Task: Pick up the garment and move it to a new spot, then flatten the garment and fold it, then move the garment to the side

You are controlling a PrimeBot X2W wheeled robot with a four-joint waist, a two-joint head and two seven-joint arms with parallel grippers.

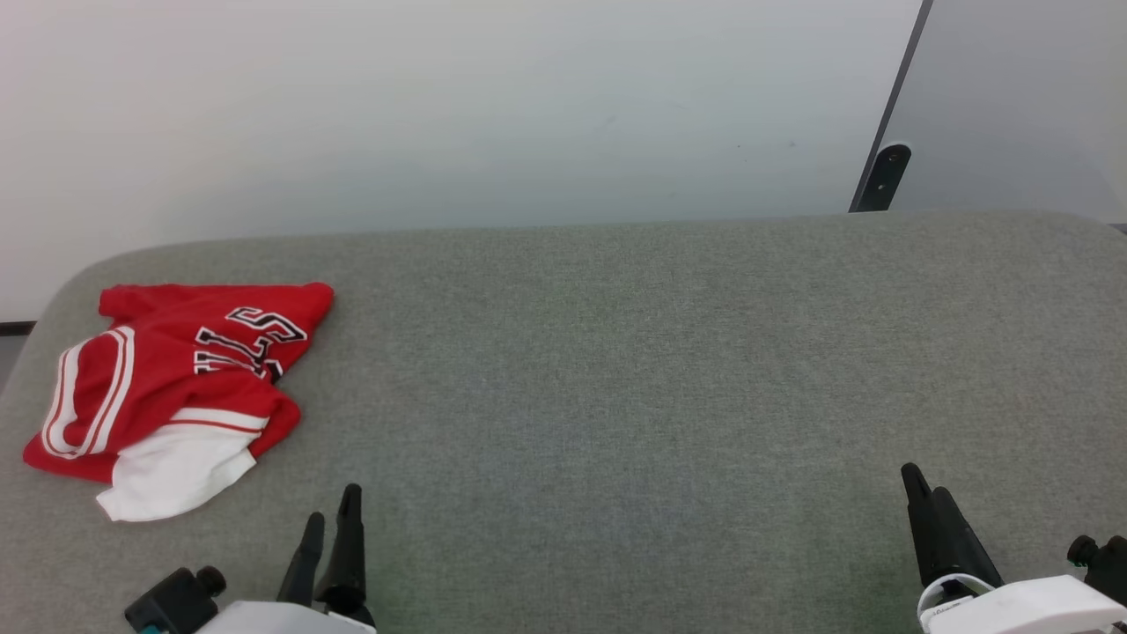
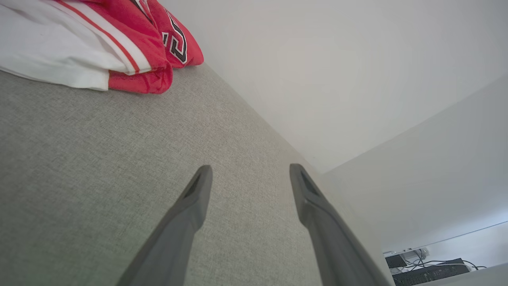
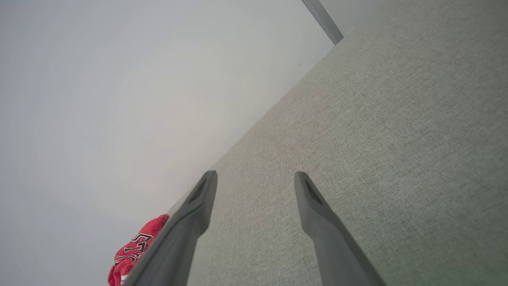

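The garment [image 1: 176, 387], a red T-shirt with a white sleeve, striped trim and black lettering, lies crumpled at the far left of the grey fabric surface [image 1: 616, 370]. In the left wrist view the garment [image 2: 99, 43] sits at the top left. It peeks out at the bottom left of the right wrist view, the garment [image 3: 135, 246] partly behind a finger. My left gripper [image 1: 333, 506] hangs open at the lower left, just right of the shirt, holding nothing [image 2: 249, 172]. Far right, my right gripper [image 1: 924, 482] is open and empty too [image 3: 256, 178].
A pale wall [image 1: 440, 106] runs along the far edge of the surface. A dark post [image 1: 880, 176] stands behind the back right. The surface's left corner is rounded, close to the shirt. Cables and dark equipment [image 2: 428, 270] show low beyond the surface.
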